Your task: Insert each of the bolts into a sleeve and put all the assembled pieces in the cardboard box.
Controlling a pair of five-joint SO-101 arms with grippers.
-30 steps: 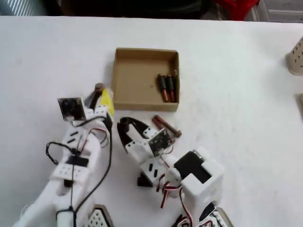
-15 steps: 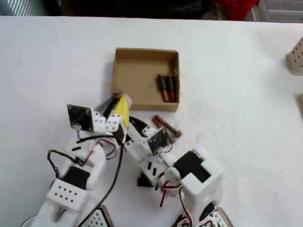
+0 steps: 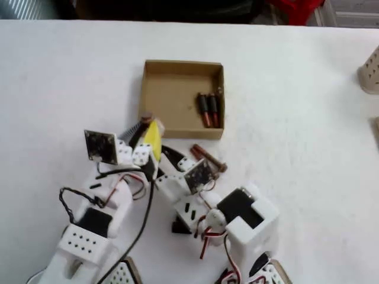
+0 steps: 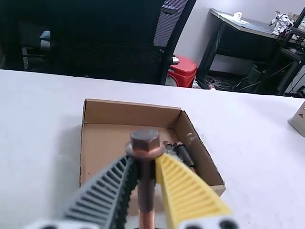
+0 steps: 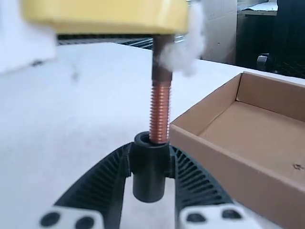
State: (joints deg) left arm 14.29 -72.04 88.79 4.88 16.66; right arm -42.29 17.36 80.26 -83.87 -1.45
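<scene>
Copper bolt (image 5: pixel 160 109), clamped in the left gripper (image 4: pixel 144 161), stands tip-first in the black sleeve (image 5: pixel 149 171) pinched by the right gripper (image 5: pixel 149 151) just beside the box (image 5: pixel 214 167), where any tilt could jam the threads or knock the sleeve loose.

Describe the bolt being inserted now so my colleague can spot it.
Find the cardboard box. At its near left corner, the left gripper holds a copper bolt. Other pieces lie flat; this one stands in a black sleeve, between grey and yellow fingers.
</scene>
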